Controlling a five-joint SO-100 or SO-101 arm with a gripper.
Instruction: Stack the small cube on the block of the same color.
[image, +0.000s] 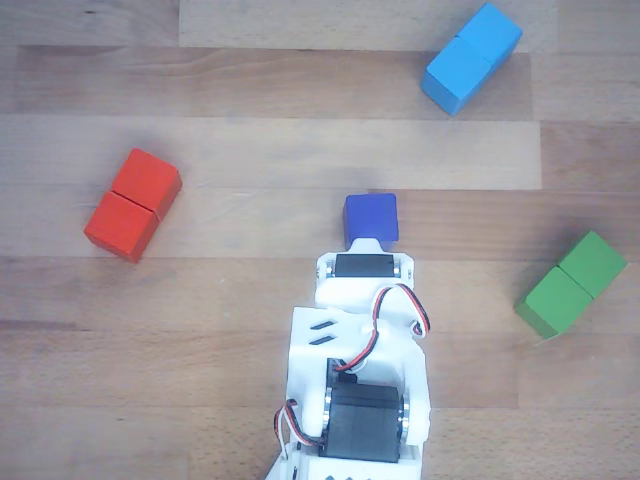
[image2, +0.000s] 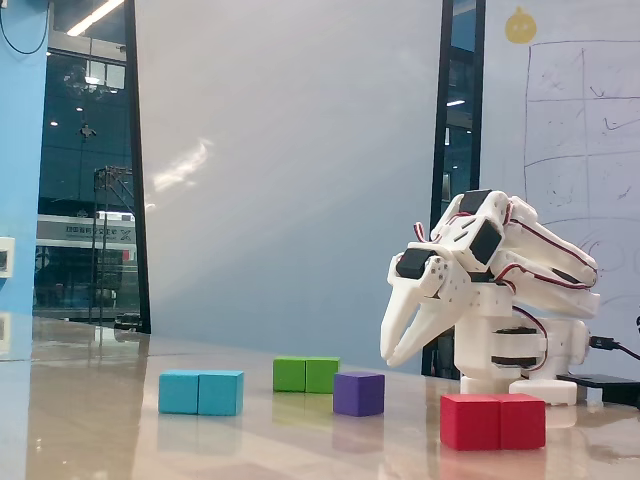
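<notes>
Currently the small cube (image2: 359, 393) sits alone on the bench (image2: 100, 430), clear of the other blocks. Poised above it and slightly to the right in the fixed view, the hand (image2: 392, 355) is empty, fingers shut. Well left lies the sky-blue block (image2: 201, 392).

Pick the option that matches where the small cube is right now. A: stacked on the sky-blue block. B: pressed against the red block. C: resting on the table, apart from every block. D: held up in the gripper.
C: in the fixed view the small cube sits on the table, with the gripper above it and not holding it; in the other view it stands clear of the sky-blue block.
</notes>
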